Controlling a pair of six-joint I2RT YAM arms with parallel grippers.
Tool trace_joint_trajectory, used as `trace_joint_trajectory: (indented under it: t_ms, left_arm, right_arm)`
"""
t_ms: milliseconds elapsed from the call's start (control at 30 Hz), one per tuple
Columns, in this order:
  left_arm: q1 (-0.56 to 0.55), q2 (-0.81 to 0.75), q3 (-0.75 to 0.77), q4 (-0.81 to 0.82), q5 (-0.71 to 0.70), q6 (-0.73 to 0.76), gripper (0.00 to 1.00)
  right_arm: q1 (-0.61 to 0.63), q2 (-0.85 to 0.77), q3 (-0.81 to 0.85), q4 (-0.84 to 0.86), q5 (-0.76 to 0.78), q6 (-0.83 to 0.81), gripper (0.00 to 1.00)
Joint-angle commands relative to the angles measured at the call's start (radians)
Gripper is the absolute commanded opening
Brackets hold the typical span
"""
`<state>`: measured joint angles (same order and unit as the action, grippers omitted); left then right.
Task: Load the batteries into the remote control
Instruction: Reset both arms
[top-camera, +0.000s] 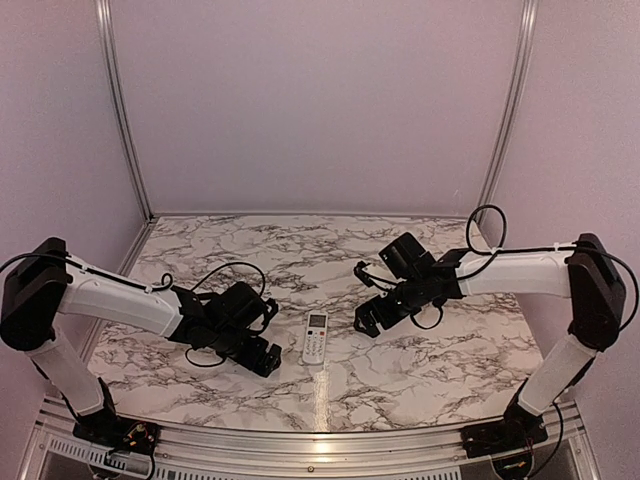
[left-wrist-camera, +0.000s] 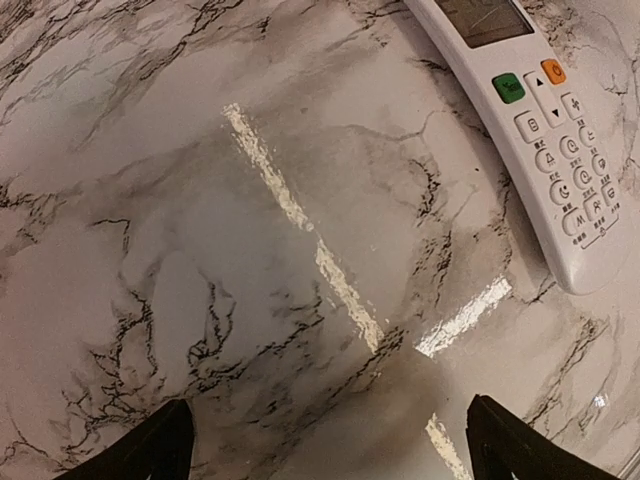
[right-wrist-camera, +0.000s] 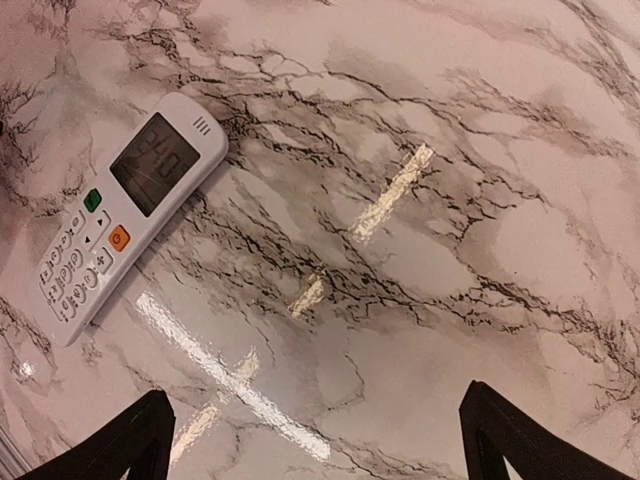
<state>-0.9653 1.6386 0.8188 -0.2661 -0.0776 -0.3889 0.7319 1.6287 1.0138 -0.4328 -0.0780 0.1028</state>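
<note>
The white remote control (top-camera: 316, 337) lies face up on the marble table between the two arms, screen and buttons showing. In the left wrist view the remote control (left-wrist-camera: 545, 140) runs down the upper right, its green and orange buttons visible. In the right wrist view the remote control (right-wrist-camera: 125, 205) lies at the upper left with digits lit on its screen. My left gripper (top-camera: 262, 350) hovers just left of it, open and empty (left-wrist-camera: 330, 445). My right gripper (top-camera: 372, 318) hangs to its right, open and empty (right-wrist-camera: 315, 440). The batteries are not in view.
The marble tabletop (top-camera: 430, 360) is walled by pale panels with metal corner rails (top-camera: 120, 110). Both arm bases stand at the near edge. Bright light streaks reflect on the table surface.
</note>
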Motion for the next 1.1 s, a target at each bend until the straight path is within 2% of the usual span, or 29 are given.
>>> trace_joint_trajectory:
  t_ms: [0, 267, 467, 567, 733, 900, 1067]
  left_arm:
    - [-0.012, -0.003, 0.023, 0.042, 0.003, -0.033, 0.99]
    - [0.051, -0.22, 0.0, 0.053, -0.119, -0.035, 0.99]
    - [0.184, -0.463, -0.015, 0.033, -0.175, -0.019, 0.99]
    - [0.21, -0.568, -0.023, 0.013, -0.252, -0.014, 0.99]
    - [0.221, -0.631, -0.062, -0.003, -0.379, -0.025, 0.99]
    - [0.221, -0.678, -0.136, 0.041, -0.407, -0.041, 0.99]
    - [0.222, -0.656, -0.149, 0.066, -0.427, -0.048, 0.99]
  right_arm:
    - [-0.004, -0.062, -0.029, 0.082, -0.004, 0.034, 0.99]
    - [-0.005, -0.294, -0.21, 0.277, -0.005, 0.115, 0.99]
    - [-0.005, -0.499, -0.296, 0.32, 0.09, 0.147, 0.99]
    - [-0.007, -0.61, -0.334, 0.337, 0.169, 0.152, 0.99]
    - [-0.012, -0.761, -0.43, 0.383, 0.219, 0.162, 0.99]
    - [-0.013, -0.822, -0.507, 0.415, 0.237, 0.183, 0.99]
    - [-0.014, -0.845, -0.518, 0.424, 0.225, 0.186, 0.99]
